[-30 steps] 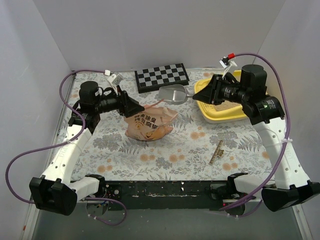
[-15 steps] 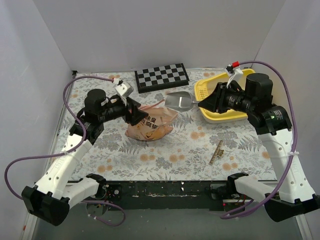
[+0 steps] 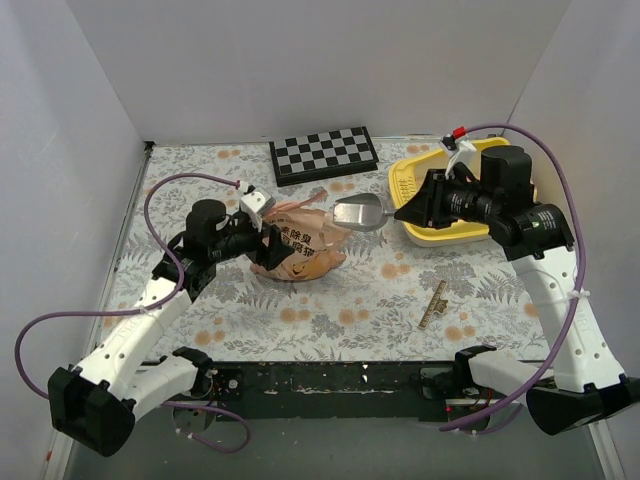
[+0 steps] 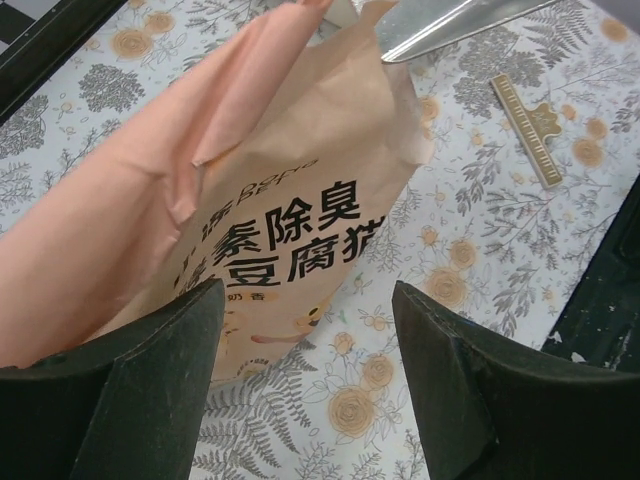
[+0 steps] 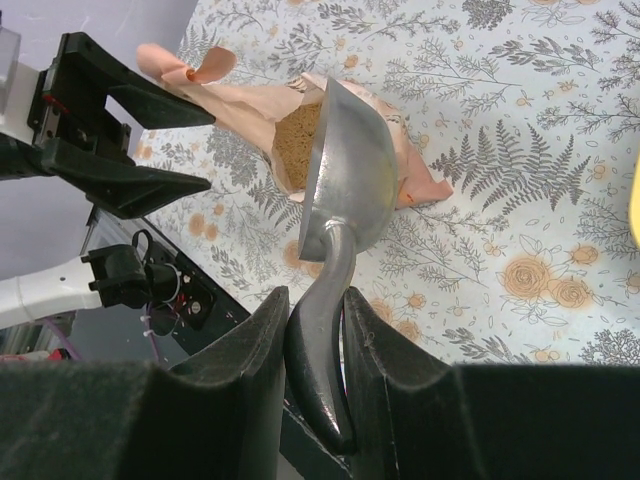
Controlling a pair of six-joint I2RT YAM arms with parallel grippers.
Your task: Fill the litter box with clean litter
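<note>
The yellow litter box (image 3: 437, 234) stands at the back right, its inside mostly hidden by my right arm. My right gripper (image 3: 404, 214) is shut on the handle of the silver scoop (image 3: 358, 212). It holds the scoop's bowl (image 5: 345, 170) just above the open mouth of the peach bag (image 3: 300, 250). Tan litter (image 5: 298, 138) shows inside that mouth. My left gripper (image 3: 265, 241) is open at the bag's left side. The bag's lower edge (image 4: 270, 220) lies just ahead of its fingers (image 4: 150, 390). I cannot tell whether they touch it.
A black-and-white checkerboard (image 3: 323, 153) lies at the back centre. A thin gold clip (image 3: 433, 304) lies on the floral cloth near the front right, and also shows in the left wrist view (image 4: 527, 130). White walls close in the table on three sides.
My right gripper has lowered the scoop a little by the bag's mouth. My left gripper has shifted nearer and lower along the bag's left side, still open.
</note>
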